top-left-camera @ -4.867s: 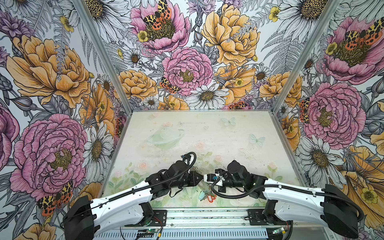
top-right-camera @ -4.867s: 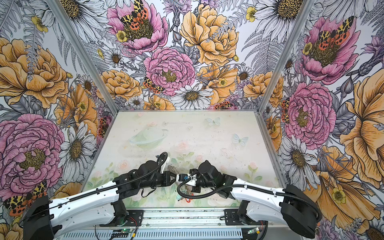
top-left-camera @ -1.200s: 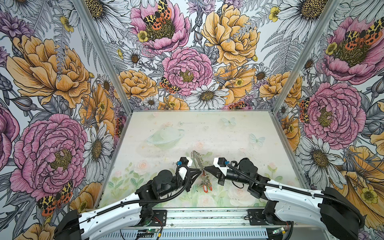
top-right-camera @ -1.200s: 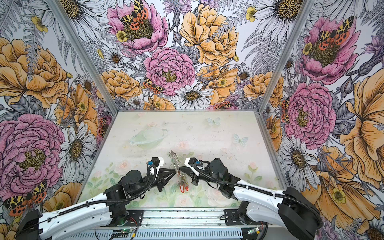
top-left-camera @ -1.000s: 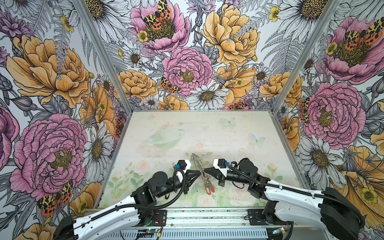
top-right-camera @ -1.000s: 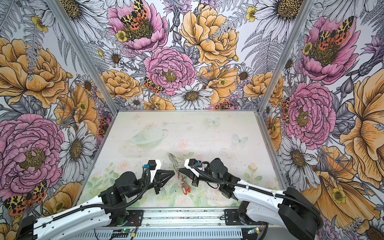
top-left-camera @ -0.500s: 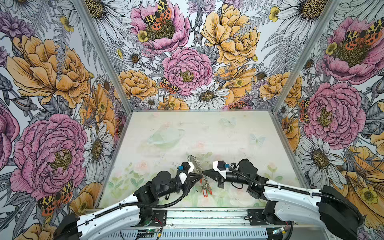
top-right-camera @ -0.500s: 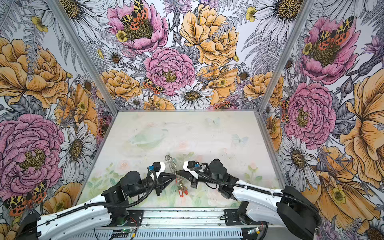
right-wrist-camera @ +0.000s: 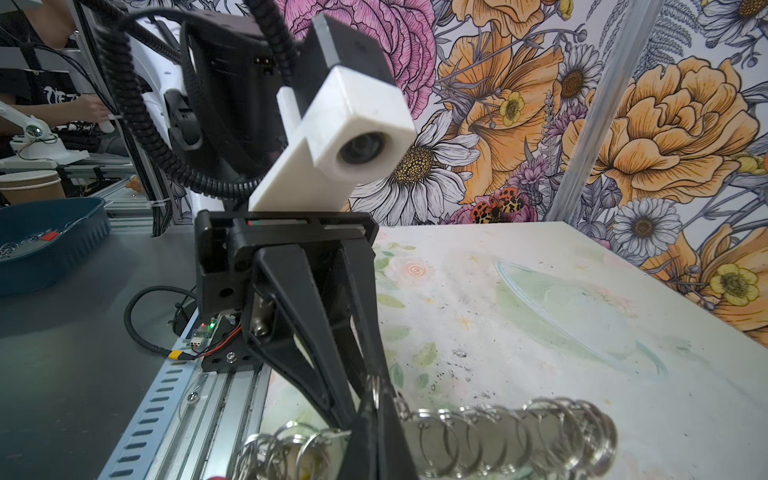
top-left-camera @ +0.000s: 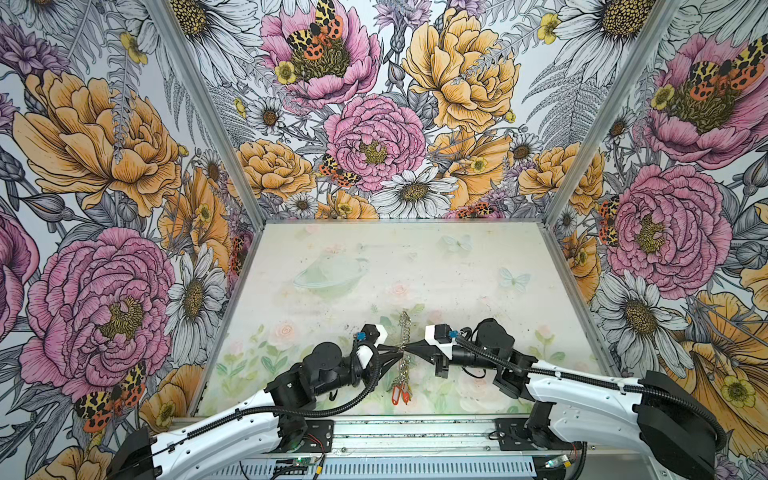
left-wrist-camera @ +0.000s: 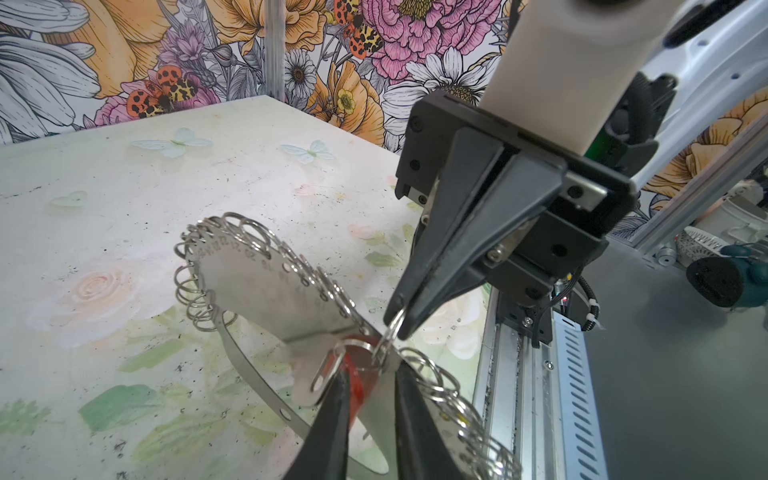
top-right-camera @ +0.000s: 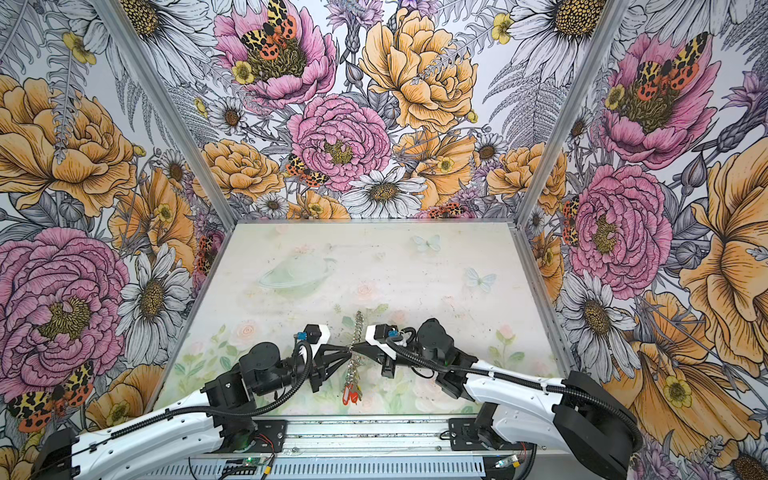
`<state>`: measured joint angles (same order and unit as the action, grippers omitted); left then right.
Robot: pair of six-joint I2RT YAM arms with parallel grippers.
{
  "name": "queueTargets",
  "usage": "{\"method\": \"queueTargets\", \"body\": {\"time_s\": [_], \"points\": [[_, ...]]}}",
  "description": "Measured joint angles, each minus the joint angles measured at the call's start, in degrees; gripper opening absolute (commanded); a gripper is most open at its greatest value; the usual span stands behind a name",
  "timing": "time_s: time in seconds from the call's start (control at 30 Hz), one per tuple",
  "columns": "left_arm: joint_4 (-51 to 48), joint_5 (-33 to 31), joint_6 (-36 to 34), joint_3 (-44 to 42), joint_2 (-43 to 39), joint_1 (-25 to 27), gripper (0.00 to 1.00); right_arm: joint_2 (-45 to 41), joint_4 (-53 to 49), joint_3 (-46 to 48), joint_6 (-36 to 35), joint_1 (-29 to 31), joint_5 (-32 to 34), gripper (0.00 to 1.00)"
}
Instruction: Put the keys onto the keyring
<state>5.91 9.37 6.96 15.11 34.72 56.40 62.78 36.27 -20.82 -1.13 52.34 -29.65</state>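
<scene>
We note the keyring held edge-on over the bench's near middle, red tag dangling nearside. Right claw pinches one of its wire rings; left claw slightly spread astride it.

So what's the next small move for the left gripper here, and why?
Probably close the left gripper on the keyring: its jaws stand apart, the red tag hangs below the keyring, and the right gripper pinches a wire ring, carrying it.
</scene>
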Motion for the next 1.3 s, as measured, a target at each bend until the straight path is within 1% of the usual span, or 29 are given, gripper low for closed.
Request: {"method": "queueTargets", "body": {"time_s": [0.07, 0.2, 0.3, 0.47, 0.77, 0.8, 0.87, 0.93, 1.07, 1.13, 1.23, 1.27, 1.3], "points": [[0.0, 0.3, 0.0, 0.0, -1.3, -0.1, 0.26, 0.0, -0.3, 0.0, 0.0, 0.0, 0.0, 0.0], [0.1, 0.6, 0.0, 0.0, -2.5, -0.1, 0.23, 0.0, -0.7, 0.0, -0.2, 0.0, 0.0, 0.0], [0.1, 0.8, -0.1, 0.0, -1.7, -0.2, 0.18, 0.0, -0.8, 0.0, -0.2, 0.0, -0.5, 0.0], [0.2, 1.5, -1.0, 0.1, 1.2, -0.3, 0.14, 0.0, -0.9, 0.0, -0.2, 0.0, -1.8, 0.0], [0.7, 2.8, -1.4, 0.7, 2.8, -0.4, 0.13, 0.4, -1.1, 0.0, -0.2, 0.0, -2.7, 0.0], [0.7, 2.9, -1.4, 0.7, 2.9, -0.4, 0.12, 0.5, -1.1, 0.0, -0.2, 0.0, -2.9, 0.0], [0.5, 3.2, -1.4, 0.7, 3.0, -0.4, 0.07, 0.8, -0.9, 0.0, -0.2, 0.0, -3.3, 0.0], [0.3, 3.4, -1.5, 0.7, 3.1, -0.5, 0.05, 1.1, -0.9, 0.0, -0.2, -0.1, -3.4, 0.0], [-0.2, 3.8, -1.6, 0.7, 3.8, -0.8, 0.05, 1.8, -1.3, 0.0, -0.2, -0.3, -3.4, 0.0], [-0.5, 3.8, -1.6, 0.7, 4.2, -0.8, 0.07, 2.1, -1.8, 0.0, -0.2, -0.3, -3.4, 0.0], [-1.0, 3.8, -1.6, 0.7, 4.4, -0.8, 0.09, 2.5, -2.6, -0.4, -0.2, -0.3, -3.6, 0.0], [-1.0, 3.8, -1.7, 0.7, 4.4, -0.8, 0.08, 2.6, -2.9, -0.6, -0.2, -0.3, -3.7, 0.0], [-1.0, 3.8, -2.0, 0.7, 4.4, -0.8, 0.05, 2.6, -3.1, -0.7, -0.1, -0.3, -3.7, 0.0]]}}
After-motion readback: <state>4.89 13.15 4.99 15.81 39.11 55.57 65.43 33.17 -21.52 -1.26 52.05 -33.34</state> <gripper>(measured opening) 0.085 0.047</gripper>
